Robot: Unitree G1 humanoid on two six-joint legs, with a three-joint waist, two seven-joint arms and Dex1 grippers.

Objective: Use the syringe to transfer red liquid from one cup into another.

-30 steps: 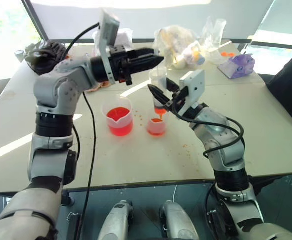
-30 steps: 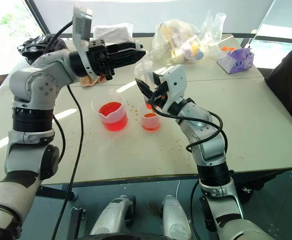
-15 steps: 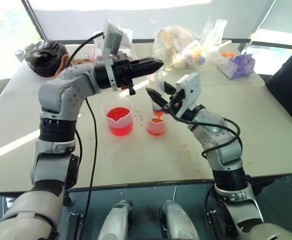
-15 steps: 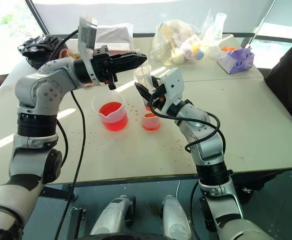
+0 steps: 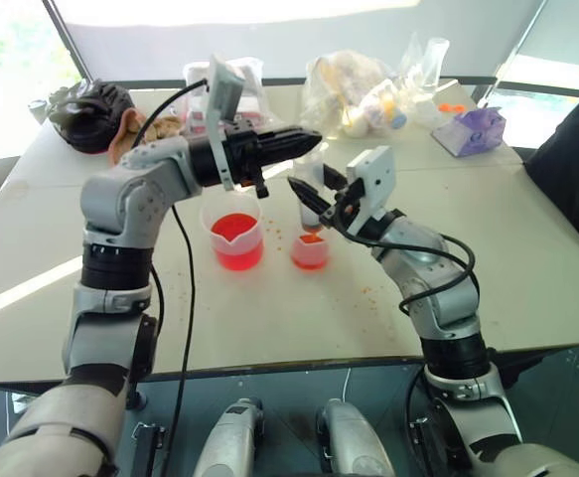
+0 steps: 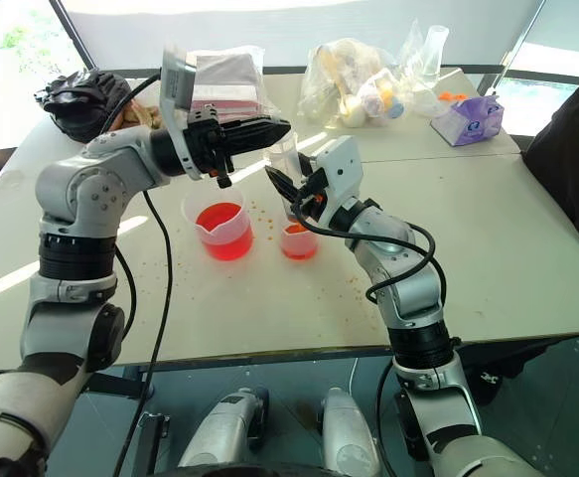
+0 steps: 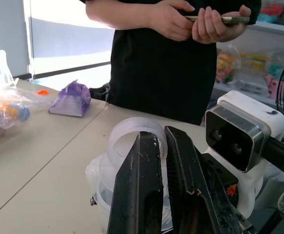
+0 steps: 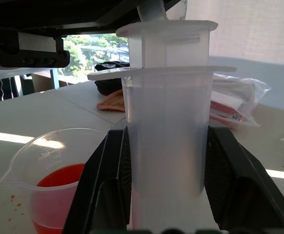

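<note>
Right end effector clamped round large clear plastic syringe, barrel upright, tip over smaller narrow clear cup on tabletop. Left end effector closed, resting right at plunger top, so nearer arm for pressing straight down along syringe axis.

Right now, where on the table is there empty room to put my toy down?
The table is bare on its right side, between the purple packet and the near edge. The near strip in front of the beaker is free too, just speckled. It is crowded around the small cup, and along the far edge with plastic bags.
</note>
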